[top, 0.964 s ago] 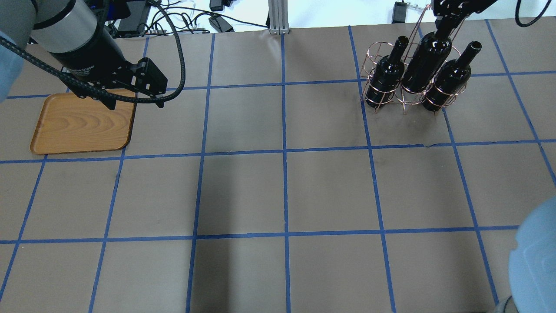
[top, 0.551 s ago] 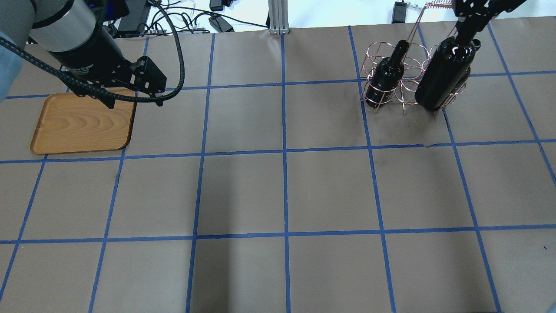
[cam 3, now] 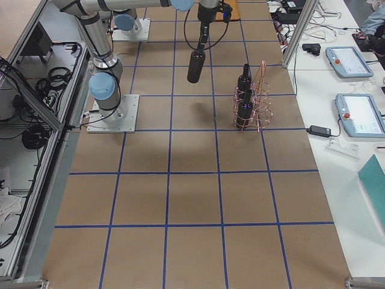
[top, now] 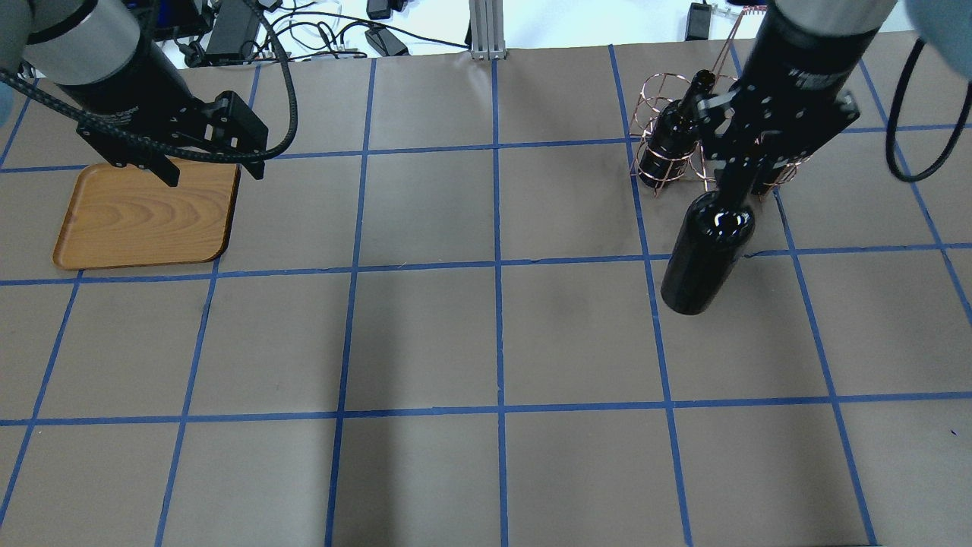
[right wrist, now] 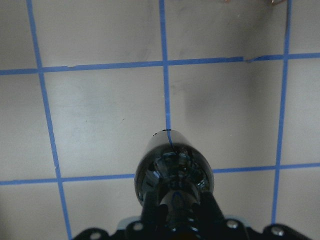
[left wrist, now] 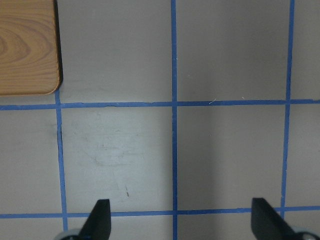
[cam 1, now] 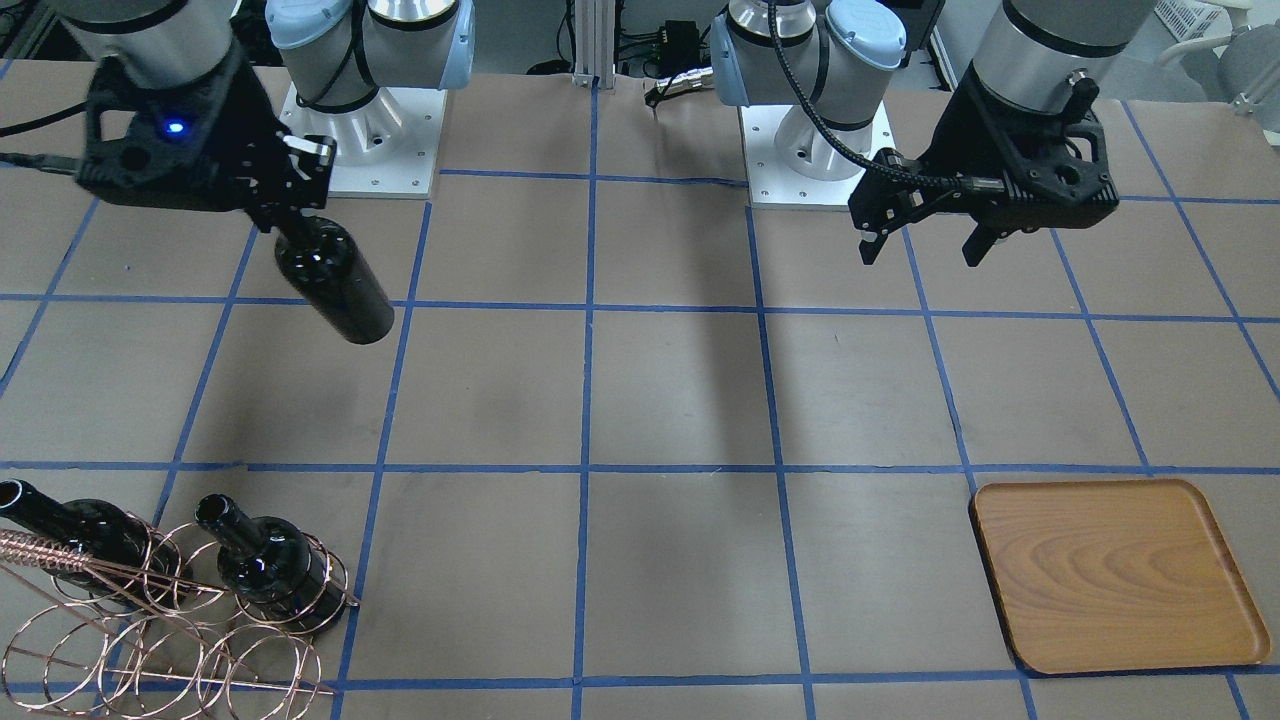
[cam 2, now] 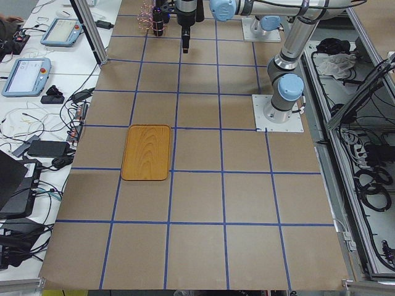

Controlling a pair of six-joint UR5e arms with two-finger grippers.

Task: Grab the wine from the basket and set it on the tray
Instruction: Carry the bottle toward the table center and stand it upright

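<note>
My right gripper [top: 735, 199] is shut on the neck of a black wine bottle [top: 706, 254] and holds it high above the table, clear of the basket; the bottle also shows in the front view [cam 1: 335, 280], the right side view [cam 3: 195, 65] and the right wrist view [right wrist: 172, 172]. The copper wire basket [cam 1: 150, 640] stands at the far right of the table [top: 676, 114] with two more black bottles [cam 1: 265, 570] in it. The wooden tray [top: 144, 216] lies at the far left. My left gripper [cam 1: 922, 245] is open and empty, hovering beside the tray's corner [left wrist: 30, 47].
Brown paper with a blue tape grid covers the table [top: 493, 342]. Cables and power bricks [top: 319, 34] lie beyond the far edge. A metal post [top: 486, 30] stands at the back middle.
My right gripper has lifted the middle bottle out of the basket and carried it toward the robot's side, away from the basket. My left gripper has shifted slightly left.
</note>
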